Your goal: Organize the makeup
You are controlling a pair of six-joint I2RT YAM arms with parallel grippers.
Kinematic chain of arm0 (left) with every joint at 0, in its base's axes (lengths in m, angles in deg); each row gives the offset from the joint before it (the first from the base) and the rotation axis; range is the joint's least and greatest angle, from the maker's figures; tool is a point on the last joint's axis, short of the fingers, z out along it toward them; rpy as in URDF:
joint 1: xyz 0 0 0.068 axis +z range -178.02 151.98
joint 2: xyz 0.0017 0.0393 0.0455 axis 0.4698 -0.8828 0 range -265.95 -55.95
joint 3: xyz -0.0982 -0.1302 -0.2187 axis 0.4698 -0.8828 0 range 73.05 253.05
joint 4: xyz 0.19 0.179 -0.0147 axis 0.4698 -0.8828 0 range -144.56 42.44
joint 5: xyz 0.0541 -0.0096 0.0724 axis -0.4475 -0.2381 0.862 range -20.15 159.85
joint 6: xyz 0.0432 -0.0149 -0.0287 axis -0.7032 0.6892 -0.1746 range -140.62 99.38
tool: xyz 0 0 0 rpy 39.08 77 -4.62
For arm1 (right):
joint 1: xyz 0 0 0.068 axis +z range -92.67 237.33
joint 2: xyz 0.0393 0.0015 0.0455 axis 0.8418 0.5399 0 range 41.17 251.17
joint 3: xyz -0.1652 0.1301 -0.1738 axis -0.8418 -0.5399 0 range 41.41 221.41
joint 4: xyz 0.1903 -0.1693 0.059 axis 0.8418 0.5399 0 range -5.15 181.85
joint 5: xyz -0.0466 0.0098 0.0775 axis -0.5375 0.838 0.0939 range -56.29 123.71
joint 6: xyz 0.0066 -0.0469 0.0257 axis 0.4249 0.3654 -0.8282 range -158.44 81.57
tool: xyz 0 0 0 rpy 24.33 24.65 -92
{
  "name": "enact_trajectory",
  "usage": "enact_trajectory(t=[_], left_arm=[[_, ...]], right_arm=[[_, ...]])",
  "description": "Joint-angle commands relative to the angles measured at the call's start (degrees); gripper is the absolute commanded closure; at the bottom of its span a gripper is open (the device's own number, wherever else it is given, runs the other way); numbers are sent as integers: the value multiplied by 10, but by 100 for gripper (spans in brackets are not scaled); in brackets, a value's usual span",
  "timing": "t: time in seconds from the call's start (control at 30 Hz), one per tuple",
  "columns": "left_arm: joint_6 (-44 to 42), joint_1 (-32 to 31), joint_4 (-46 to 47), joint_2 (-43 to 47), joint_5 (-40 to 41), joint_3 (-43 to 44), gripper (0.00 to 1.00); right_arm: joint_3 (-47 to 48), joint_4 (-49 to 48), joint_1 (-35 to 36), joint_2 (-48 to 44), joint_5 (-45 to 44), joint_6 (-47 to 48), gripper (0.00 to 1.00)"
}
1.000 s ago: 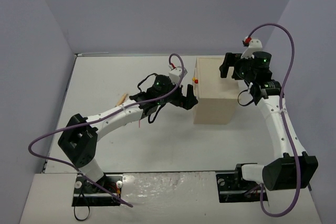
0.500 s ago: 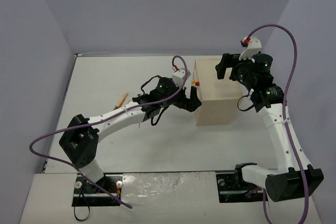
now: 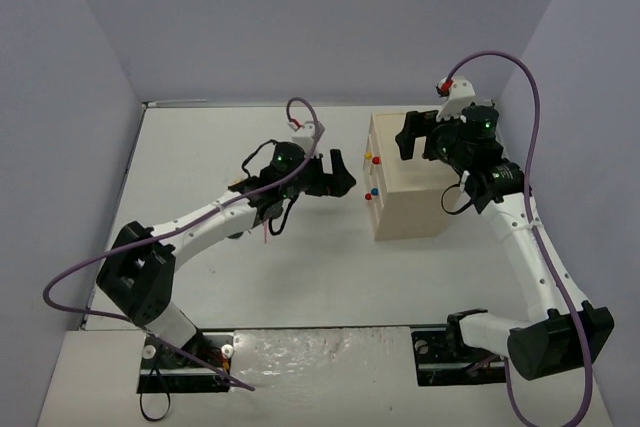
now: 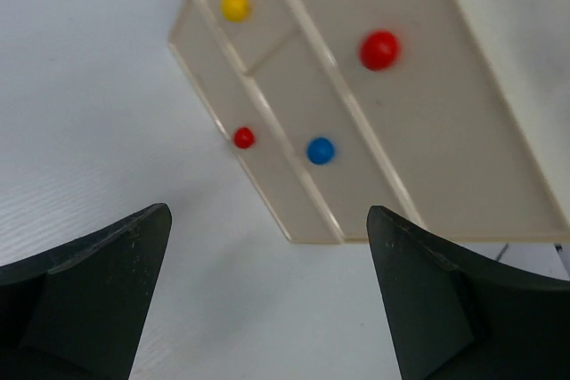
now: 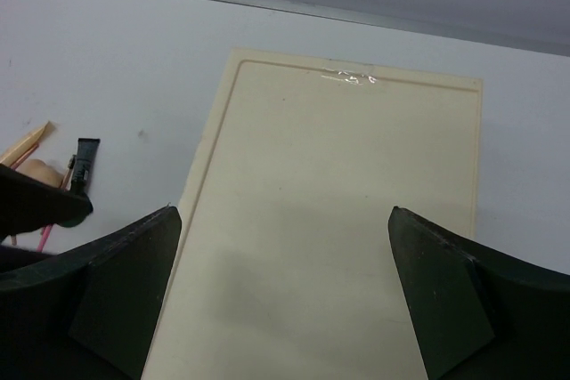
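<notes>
**A:** Our left end effector (image 3: 340, 175) has backed off the drawer box (image 3: 410, 192). A moment ago it was up against the knobbed front, and now bare desk (image 3: 200, 137) shows between them. The right end effector (image 3: 408, 137) has slid a little leftward over the lid.

**B:** Are we holding anything?

**A:** No. Both sets of jaws are released and stand wide apart with nothing between them. The left one looks at the coloured knobs (image 4: 378, 49), the right one at the plain lid.

**B:** So where is what we have to sort?

**A:** On the desk to the left of the box, behind our left end effector and mostly under that forearm in the top view. At the left edge of the right wrist view we catch a black tube (image 5: 85, 162) and a pink pencil (image 5: 44, 238). A beige sponge and tan wooden sticks show there too.

**B:** Which way do they lie?

**A:** The tube runs nearly up and down that frame. The pencil slants from lower left to upper right.

**B:** Which arm, then?

**A:** We judge the left is nearer, but it faces the box, so it would have to turn back toward the left of the top view. The right hangs over the box, well apart from them.
</notes>
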Motion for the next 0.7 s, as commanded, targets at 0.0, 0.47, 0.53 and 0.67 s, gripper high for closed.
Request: enact_trajectory(t=[0.0,0.47,0.53,0.67], left_arm=[[79,64,74,-7,-41,24,13],[68,112,133,-249,-227,241,39],[76,112,152,-275,-249,260,39],[95,113,211,-305,-286,281,41]], right_arm=[[-13,-59,3,17,-1,15,0],[-6,-95,6,40,8,49,0],[-6,-98,7,45,12,51,0],[-6,-102,7,53,18,55,0]])
